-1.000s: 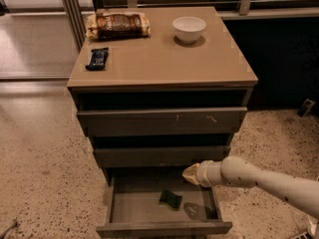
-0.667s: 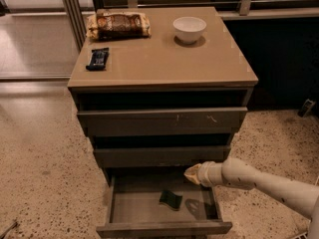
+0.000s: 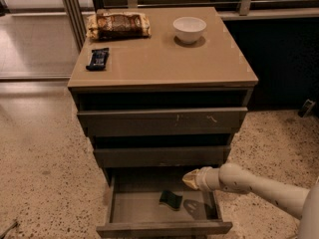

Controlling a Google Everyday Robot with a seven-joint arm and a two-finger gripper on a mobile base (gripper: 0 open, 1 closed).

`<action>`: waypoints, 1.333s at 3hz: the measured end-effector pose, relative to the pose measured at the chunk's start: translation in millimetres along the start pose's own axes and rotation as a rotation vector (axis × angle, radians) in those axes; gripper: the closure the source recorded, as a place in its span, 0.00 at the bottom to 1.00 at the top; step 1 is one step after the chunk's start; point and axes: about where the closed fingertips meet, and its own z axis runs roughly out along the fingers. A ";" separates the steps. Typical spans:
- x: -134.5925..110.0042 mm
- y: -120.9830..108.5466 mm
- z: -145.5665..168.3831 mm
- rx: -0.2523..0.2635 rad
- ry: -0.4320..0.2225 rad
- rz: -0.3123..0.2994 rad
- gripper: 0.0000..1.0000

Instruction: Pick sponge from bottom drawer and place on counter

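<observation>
The bottom drawer (image 3: pixel 124 208) is pulled open at the foot of the cabinet. A small dark green sponge (image 3: pixel 171 199) lies on its flat floor, right of centre. My gripper (image 3: pixel 190 179) reaches in from the right on a white arm and hovers above the drawer's right half, just up and right of the sponge, not touching it. The tan counter (image 3: pixel 159 59) tops the cabinet.
On the counter stand a white bowl (image 3: pixel 189 29), a brown wrapped snack pack (image 3: pixel 118 25) and a dark blue snack bar (image 3: pixel 97 58). Two upper drawers (image 3: pixel 162 121) are slightly out. Speckled floor surrounds the cabinet; a railing runs behind.
The gripper has moved down a little over the drawer's right side. The sponge has not moved.
</observation>
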 end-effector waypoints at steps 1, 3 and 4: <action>26.6 16.9 34.3 -0.055 0.006 0.032 1.00; 66.6 39.4 84.9 -0.112 0.006 0.090 0.81; 79.6 44.6 102.7 -0.136 0.021 0.107 0.58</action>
